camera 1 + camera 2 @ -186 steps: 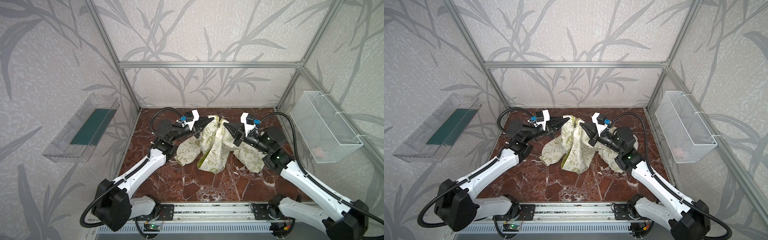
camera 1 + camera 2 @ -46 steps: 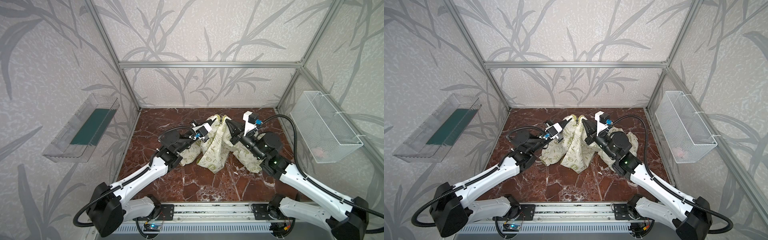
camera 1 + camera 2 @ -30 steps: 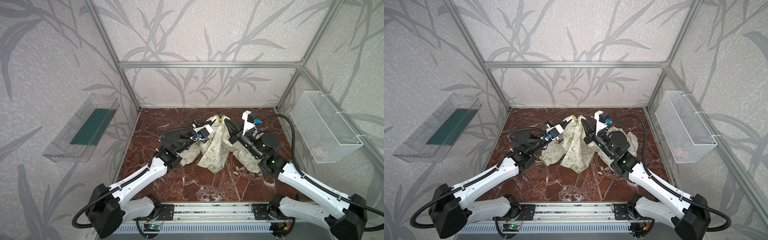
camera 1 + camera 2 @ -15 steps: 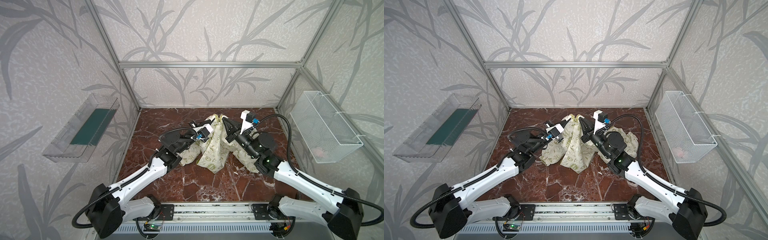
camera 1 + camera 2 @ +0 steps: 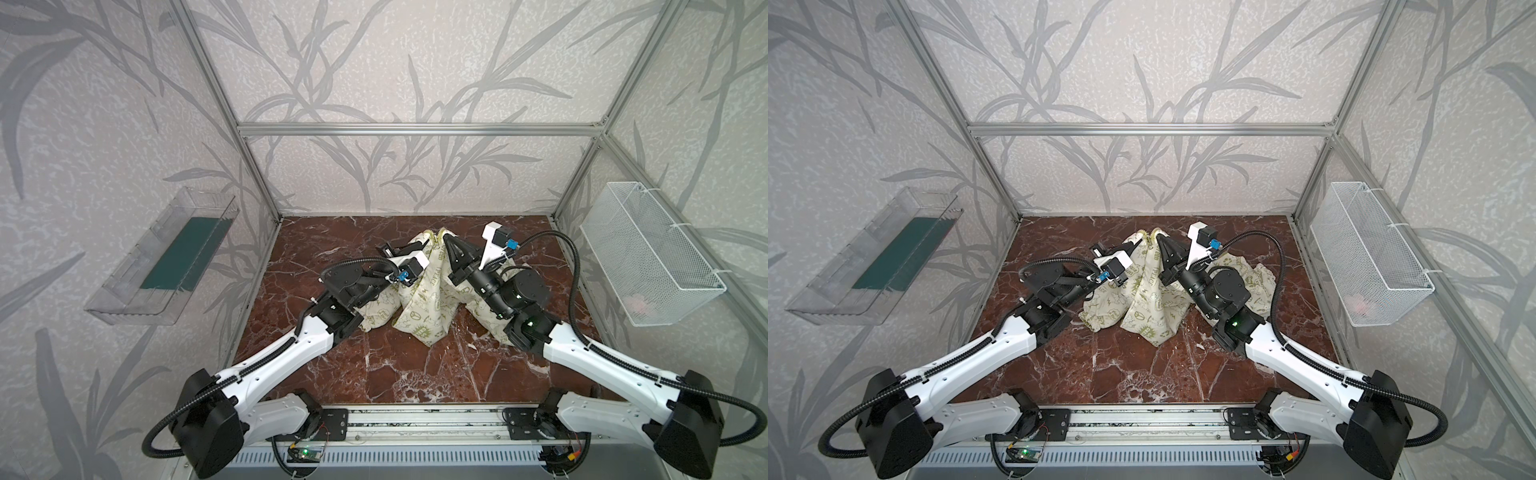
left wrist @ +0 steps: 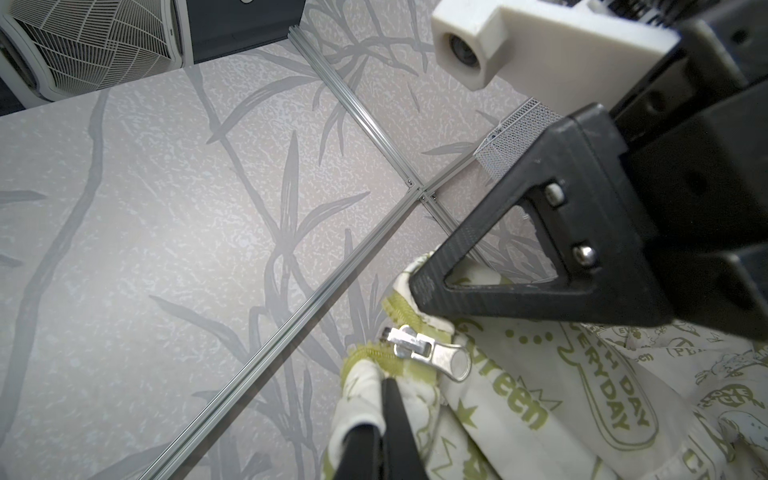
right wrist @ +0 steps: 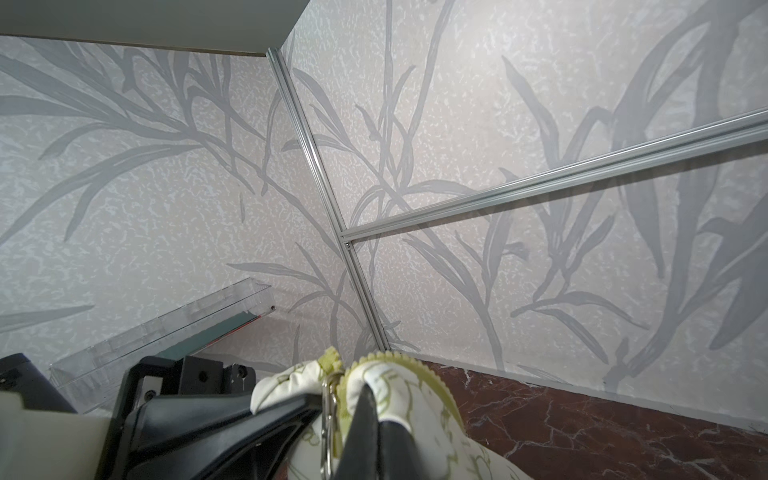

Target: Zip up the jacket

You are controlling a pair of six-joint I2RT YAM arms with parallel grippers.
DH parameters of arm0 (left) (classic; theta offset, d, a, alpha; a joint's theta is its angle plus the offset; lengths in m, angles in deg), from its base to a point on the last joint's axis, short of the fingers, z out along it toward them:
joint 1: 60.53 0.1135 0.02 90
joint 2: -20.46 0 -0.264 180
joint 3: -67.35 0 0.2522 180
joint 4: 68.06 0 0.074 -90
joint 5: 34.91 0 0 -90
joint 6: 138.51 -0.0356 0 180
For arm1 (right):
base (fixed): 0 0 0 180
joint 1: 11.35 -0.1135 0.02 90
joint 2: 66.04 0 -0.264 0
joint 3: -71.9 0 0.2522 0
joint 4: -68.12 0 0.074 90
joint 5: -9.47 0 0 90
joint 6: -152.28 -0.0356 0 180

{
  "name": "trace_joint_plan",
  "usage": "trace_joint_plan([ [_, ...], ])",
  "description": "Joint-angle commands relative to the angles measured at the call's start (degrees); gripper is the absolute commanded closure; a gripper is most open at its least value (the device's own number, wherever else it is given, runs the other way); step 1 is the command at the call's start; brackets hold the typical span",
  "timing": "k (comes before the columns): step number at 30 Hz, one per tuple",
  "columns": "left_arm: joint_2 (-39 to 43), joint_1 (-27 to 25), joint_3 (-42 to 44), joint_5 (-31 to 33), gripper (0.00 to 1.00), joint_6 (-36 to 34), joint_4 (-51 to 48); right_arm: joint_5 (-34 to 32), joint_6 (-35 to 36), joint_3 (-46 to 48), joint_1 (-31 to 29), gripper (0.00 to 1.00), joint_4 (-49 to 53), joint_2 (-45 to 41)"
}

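The jacket [image 5: 419,299] [image 5: 1144,305], cream with olive doodles, is lifted into a peak over the marble floor. My left gripper [image 5: 424,246] [image 5: 1134,246] is shut on one front edge near the top; the left wrist view shows its fingers [image 6: 384,386] pinching cream fabric just below the silver zipper slider [image 6: 411,345] and its pull tab [image 6: 455,365]. My right gripper [image 5: 445,240] [image 5: 1160,241] is shut on the other front edge [image 7: 365,395], beside the green zipper teeth [image 7: 415,365]. The two grippers' tips are almost touching at the peak.
A clear plastic tray [image 5: 174,262] with a green bottom hangs on the left wall. A white wire basket [image 5: 648,253] hangs on the right wall. Aluminium frame posts stand at the back corners. Bare marble floor [image 5: 374,365] lies in front of the jacket.
My right gripper has moved slightly back with its edge of the jacket. The left gripper has turned and its wrist has dipped.
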Motion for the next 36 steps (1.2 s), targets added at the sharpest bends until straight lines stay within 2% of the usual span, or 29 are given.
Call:
trace_joint_plan([
  [1, 1.7, -0.2, 0.8, -1.6, 1.0, -1.2, -1.5, -2.0, -0.2, 0.1, -0.4, 1.0, -6.4, -1.5],
  [4, 2.3, 0.0, 2.3, -2.2, 1.0, 3.8, 1.2, -4.2, 0.0, -0.3, -0.3, 1.0, -5.7, -1.1],
  [9, 2.4, 2.0, 0.3, -11.0, 1.0, 9.5, -7.6, -3.4, -0.9, -1.8, 0.8, 1.0, -8.1, 1.4],
  [13, 1.2, 2.7, 1.2, -8.3, 1.0, 10.0, -7.3, -3.2, -2.2, -2.7, 0.8, 1.0, -9.5, 1.9],
  [16, 0.1, 4.0, -0.3, -8.8, 1.0, 10.4, -9.0, -3.7, -2.5, -2.2, 0.8, 1.0, -8.4, 0.8],
  [21, -3.2, 7.0, -2.7, -12.0, 1.0, 15.4, -7.3, -3.8, -1.8, -2.4, 0.9, 1.0, -8.3, 0.5],
  [25, -8.9, 10.8, -6.9, -17.4, 1.0, 20.9, -0.3, -1.6, -3.4, -4.2, 5.1, 1.0, -10.8, 5.0],
  [28, -13.2, 12.6, -11.6, -19.8, 1.0, 21.4, 4.0, 1.4, -2.7, -9.1, 9.0, 1.0, -16.0, 10.7],
  [31, -17.5, 13.1, -18.1, -21.1, 1.0, 19.5, 5.1, 6.6, -2.1, -18.7, 12.3, 1.0, -13.9, 15.9],
  [36, -23.3, 14.0, -29.3, -21.7, 1.0, 19.2, 6.7, 12.1, 0.6, -33.2, 14.0, 1.0, -9.1, 21.0],
])
